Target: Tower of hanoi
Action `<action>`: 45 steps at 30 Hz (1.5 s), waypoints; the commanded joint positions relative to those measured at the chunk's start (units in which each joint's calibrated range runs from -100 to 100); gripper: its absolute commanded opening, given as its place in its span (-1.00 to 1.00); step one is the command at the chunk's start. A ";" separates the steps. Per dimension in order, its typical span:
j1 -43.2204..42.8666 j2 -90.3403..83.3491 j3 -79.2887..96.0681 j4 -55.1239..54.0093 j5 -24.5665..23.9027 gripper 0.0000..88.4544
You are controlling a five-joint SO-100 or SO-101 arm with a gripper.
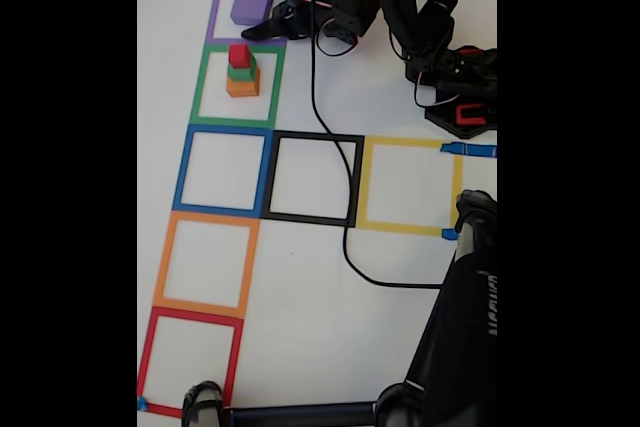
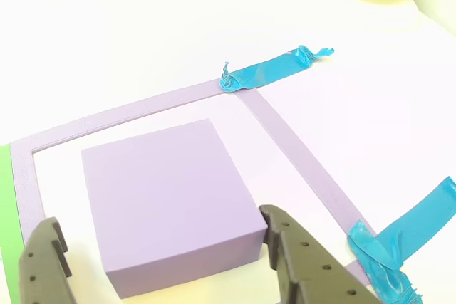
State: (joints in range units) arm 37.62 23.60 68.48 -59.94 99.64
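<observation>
Gripper (image 2: 165, 265) fingers sit nearest the lens in the other view, spread open, straddling the near edge of the purple cube (image 2: 167, 201); cube lies at 12 o'clock from it, squarish, no real long axis, faces roughly parallel w/ the purple tape square (image 2: 299, 161). Fixed view: purple cube (image 1: 250, 5) inside its square at top, gripper (image 1: 268, 27) at its 3 o'clock; orange/green/red stack (image 1: 241, 72) at 6 o'clock, in the green square on the bench (image 1: 300, 297).

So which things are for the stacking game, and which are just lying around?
For the game:
- purple cube, alone in the purple square
- orange cube, green cube and red cube, stacked in the green square
- gripper, open around the purple cube

Just lying about:
- black cable
- blue tape scraps
- empty taped squares
</observation>
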 commanded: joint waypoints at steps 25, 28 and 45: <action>-3.40 -14.19 -0.39 14.02 0.36 -0.65; -3.49 -22.99 -1.39 24.71 0.36 -0.66; -9.72 -61.59 -45.85 115.72 0.36 -0.70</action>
State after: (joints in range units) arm 30.84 -33.31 38.38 38.17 100.00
